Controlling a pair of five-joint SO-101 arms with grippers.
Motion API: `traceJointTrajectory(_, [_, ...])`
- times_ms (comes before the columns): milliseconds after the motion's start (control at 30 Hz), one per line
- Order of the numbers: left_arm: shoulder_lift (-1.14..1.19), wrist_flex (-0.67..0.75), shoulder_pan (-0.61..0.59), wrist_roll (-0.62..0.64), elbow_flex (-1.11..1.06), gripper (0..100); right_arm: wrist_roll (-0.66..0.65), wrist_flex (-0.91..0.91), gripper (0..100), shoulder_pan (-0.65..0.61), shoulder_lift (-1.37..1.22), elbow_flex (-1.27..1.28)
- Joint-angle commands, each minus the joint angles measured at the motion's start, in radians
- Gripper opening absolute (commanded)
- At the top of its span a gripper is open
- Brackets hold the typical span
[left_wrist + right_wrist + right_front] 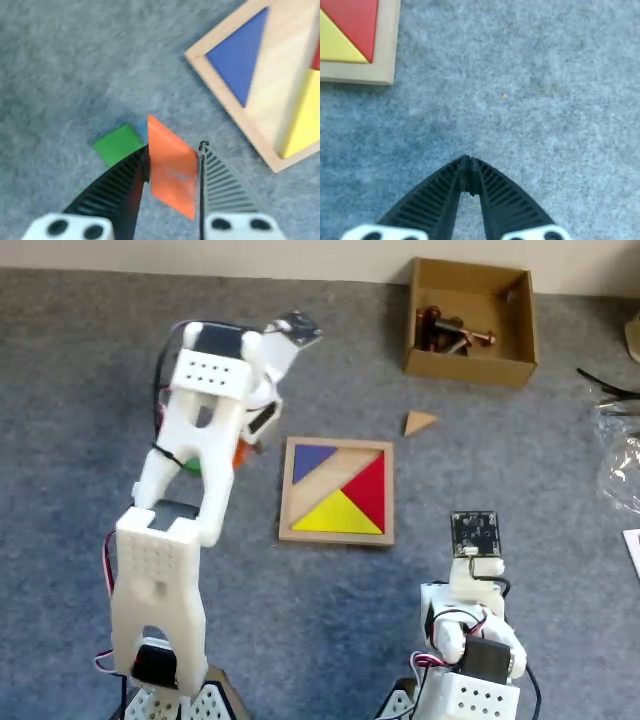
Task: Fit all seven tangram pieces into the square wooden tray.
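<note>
Orange piece (172,175), a flat painted slab that looks light, stiff and a little slick, is pinched by its edges between the fingers of the left gripper (173,149), just outside the tray (286,495). Gripping the edges (not the faces) seems soundest. The one tray holds three pieces: blue piece (310,460), red piece (370,485) and yellow piece (340,512). One green piece (117,145), one light blue piece and one plain triangle (420,422) lie on the carpet (80,360), making seven pieces counted. The right gripper (469,165) has its fingers pressed together, holding nothing.

Cardboard box (465,368) holding metal parts (450,332); grey carpet (80,390).
</note>
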State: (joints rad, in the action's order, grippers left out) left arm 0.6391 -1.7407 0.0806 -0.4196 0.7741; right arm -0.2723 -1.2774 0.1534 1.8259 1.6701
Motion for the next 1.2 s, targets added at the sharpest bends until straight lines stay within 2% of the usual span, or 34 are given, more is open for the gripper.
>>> traceJointTrajectory(0, [-0.084,-0.005,-0.064,-0.011,0.008,8,0.005,0.027,0.5,-0.004,0.008,0.11])
traceJointTrajectory(133, [-0.085,-0.006,-0.09,-0.009,-0.035,8,0.005,0.027,0.5,-0.004,0.008,0.11])
traceJointTrajectory(367, [-0.09,-0.006,-0.061,-0.011,-0.154,10,0.005,0.027,0.5,-0.004,0.008,0.11])
traceJointTrajectory(533, [-0.088,-0.005,-0.047,-0.009,-0.154,18,0.005,0.027,0.5,-0.004,0.008,0.11])
traceJointTrajectory(867, [-0.108,-0.005,-0.042,-0.009,-0.11,26,0.005,0.027,0.5,-0.004,0.008,0.11])
traceJointTrajectory(1167, [-0.139,-0.006,-0.065,-0.006,-0.064,26,0.005,0.027,0.5,-0.004,0.008,0.11])
